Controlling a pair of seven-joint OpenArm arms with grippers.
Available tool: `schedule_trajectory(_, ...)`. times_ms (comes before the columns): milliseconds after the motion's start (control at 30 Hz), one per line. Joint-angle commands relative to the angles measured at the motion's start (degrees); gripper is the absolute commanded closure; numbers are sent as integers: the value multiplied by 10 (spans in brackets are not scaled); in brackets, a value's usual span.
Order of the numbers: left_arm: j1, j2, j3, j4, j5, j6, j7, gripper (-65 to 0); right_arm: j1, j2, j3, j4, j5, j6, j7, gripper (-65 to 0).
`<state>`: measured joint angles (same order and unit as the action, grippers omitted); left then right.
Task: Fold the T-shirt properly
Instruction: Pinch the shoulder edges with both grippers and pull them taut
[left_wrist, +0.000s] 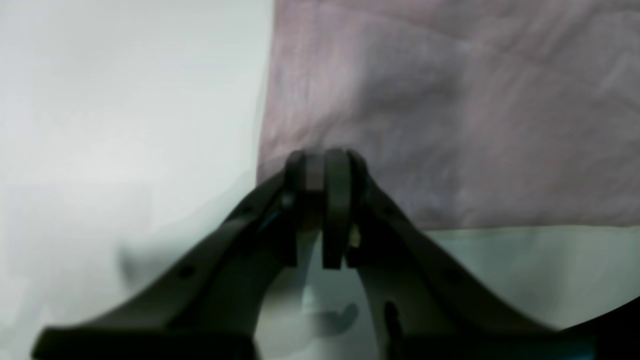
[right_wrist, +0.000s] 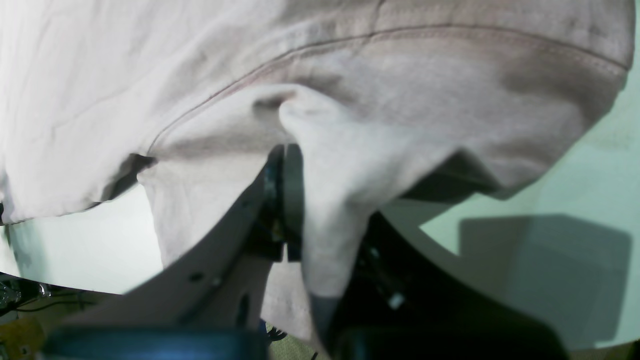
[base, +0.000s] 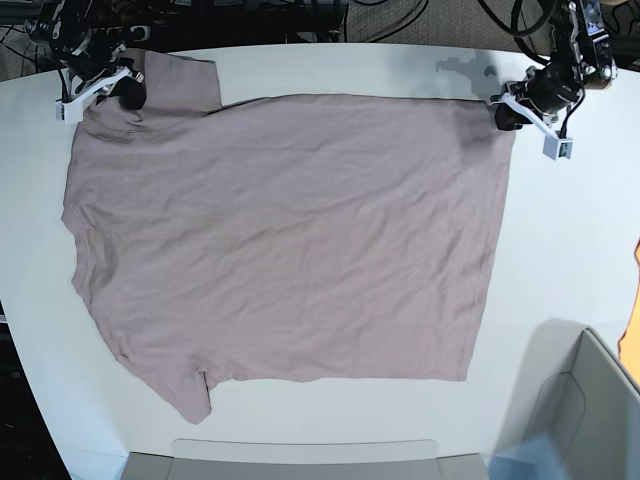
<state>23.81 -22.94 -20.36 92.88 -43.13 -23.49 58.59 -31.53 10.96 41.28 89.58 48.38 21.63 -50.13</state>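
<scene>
Between both sets of fingers the T-shirt lies spread flat on the counter, no fold made. Right fingers pinch sleeve cloth; left fingers stand barely parted at a hem corner, grip unclear.

Black curved fingers with small screw holes; white brackets, black cabling on both arms
</scene>
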Motion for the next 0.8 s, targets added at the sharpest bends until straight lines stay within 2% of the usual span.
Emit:
schedule_trajectory(0,-14,-11,-5,2,6,3,-2,-82,-5,4,1,0,-28,-8,-21,0)
schedule_trajectory(300,-17,-13,-2,56,4,3,4,-82,-5,5,0,0,-28,-8,-21,0)
schedule_trajectory(633,-21,-28,-1,54,7,5,16,-113,1,6,0,0,-29,-8,-21,0)
schedule_trajectory(767,-22,-29,0,10,7,72,14,-115,3,6,0,1,-29,-8,-21,0)
